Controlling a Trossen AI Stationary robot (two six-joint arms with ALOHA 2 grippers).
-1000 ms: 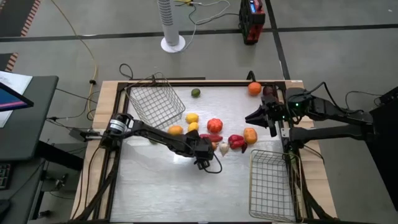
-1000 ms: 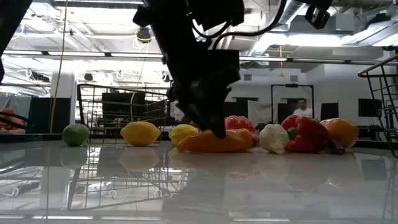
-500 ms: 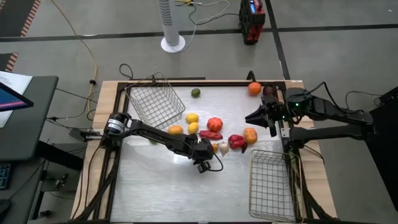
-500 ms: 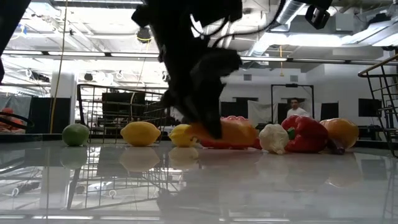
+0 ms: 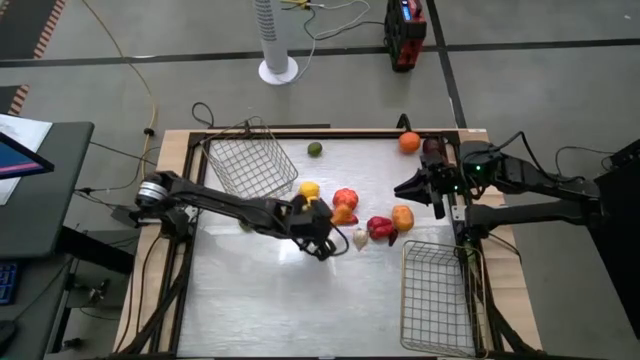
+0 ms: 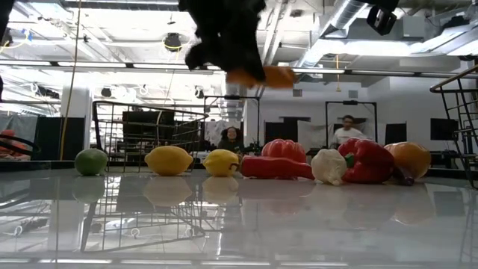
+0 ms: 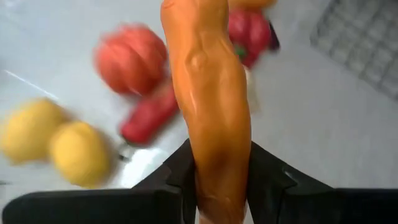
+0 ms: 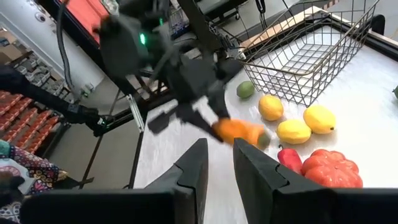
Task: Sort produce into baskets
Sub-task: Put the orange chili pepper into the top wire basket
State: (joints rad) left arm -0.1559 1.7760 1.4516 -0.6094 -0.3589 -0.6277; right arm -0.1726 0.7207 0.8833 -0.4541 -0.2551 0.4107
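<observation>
My left gripper [image 5: 326,222] is shut on a long orange pepper [image 7: 211,93] and holds it well above the table, as the low view [image 6: 263,75] shows. Below and beside it lie two lemons [image 6: 169,160], a tomato [image 5: 345,199], a long red pepper [image 6: 275,167], white garlic [image 5: 360,238], a red bell pepper [image 5: 380,228] and an orange [image 5: 402,216]. A lime [image 5: 314,149] and another orange [image 5: 409,142] lie near the far edge. My right gripper [image 5: 403,187] waits open and empty at the table's right side. My left gripper pinches one end of the orange pepper between its two fingers [image 7: 177,177]. The orange pepper runs on along the fingers and sticks out past their tips. It is lifted clear of the table and lies roughly level.
One wire basket [image 5: 250,165] stands tilted at the far left corner. The other basket [image 5: 438,295] stands at the near right corner. The near left part of the table [image 5: 250,300] is bare. People show in the room behind the table.
My left gripper, shut on the orange pepper, has risen almost straight up. The orange pepper lay on the table in front of the long red pepper; it has been lifted and now hangs clear, high above the produce.
</observation>
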